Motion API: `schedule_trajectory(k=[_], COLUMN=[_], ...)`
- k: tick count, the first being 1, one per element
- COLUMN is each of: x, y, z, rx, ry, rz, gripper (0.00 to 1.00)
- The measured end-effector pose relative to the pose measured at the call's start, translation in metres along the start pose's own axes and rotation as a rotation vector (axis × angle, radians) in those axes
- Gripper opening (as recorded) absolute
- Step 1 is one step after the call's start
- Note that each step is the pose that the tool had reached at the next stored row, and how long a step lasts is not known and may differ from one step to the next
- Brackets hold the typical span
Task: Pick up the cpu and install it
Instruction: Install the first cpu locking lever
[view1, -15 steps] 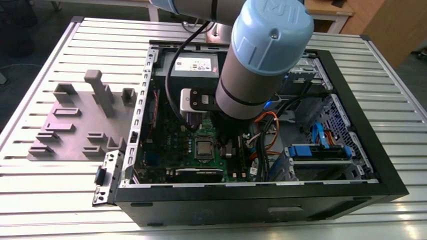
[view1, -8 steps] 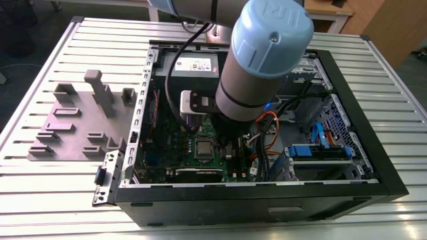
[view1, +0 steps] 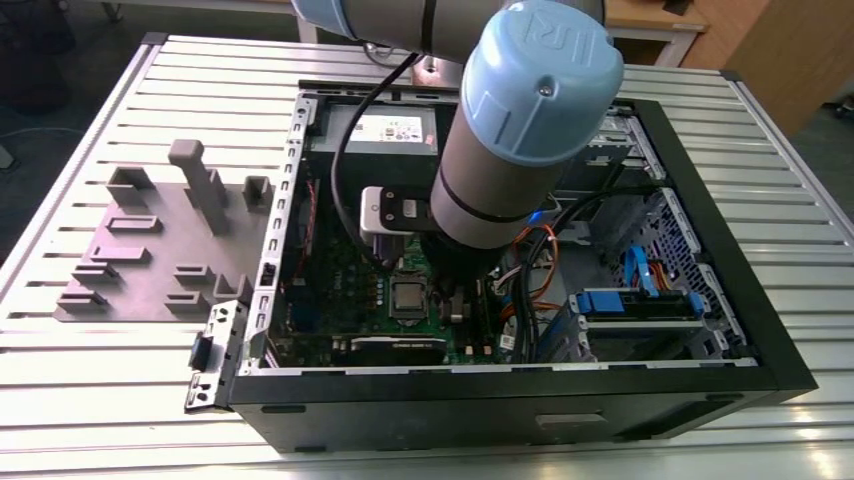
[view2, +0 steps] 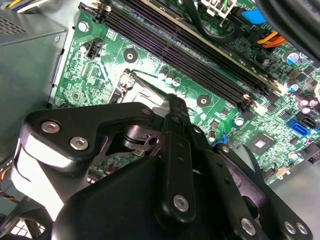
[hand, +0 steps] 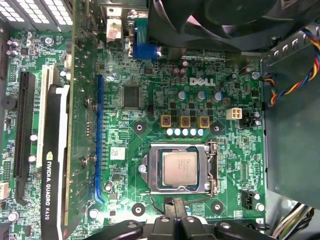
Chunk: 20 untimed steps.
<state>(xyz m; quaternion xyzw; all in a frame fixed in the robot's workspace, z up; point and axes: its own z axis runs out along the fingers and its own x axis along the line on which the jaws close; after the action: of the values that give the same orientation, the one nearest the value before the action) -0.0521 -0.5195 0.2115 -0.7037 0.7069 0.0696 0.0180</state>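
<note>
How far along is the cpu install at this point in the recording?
Done: the cpu lies flat inside the socket, no longer carried. In hand: nothing that I can see; the hand hovers close beside the socket. Left: whether the socket is latched cannot be told from these views.

a silver ribbed metal table (view1: 120, 400) of long parallel slats spreads across the exterior view, and its slats towards the exterior view's lower left shine with bright glare. past its far corner lies a dark grey floor (view1: 54, 110). at the exterior view's upper right stands a light brown wooden panel (view1: 787, 50), near a pale wooden desktop (view1: 654, 20).
</note>
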Motion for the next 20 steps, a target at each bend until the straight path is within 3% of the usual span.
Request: schedule_trajectory(k=[20], x=[0.0049], y=[-0.0007], z=[0.0084], rx=[0.0000], ry=[0.0041], rz=[0.000], gripper=[0.11])
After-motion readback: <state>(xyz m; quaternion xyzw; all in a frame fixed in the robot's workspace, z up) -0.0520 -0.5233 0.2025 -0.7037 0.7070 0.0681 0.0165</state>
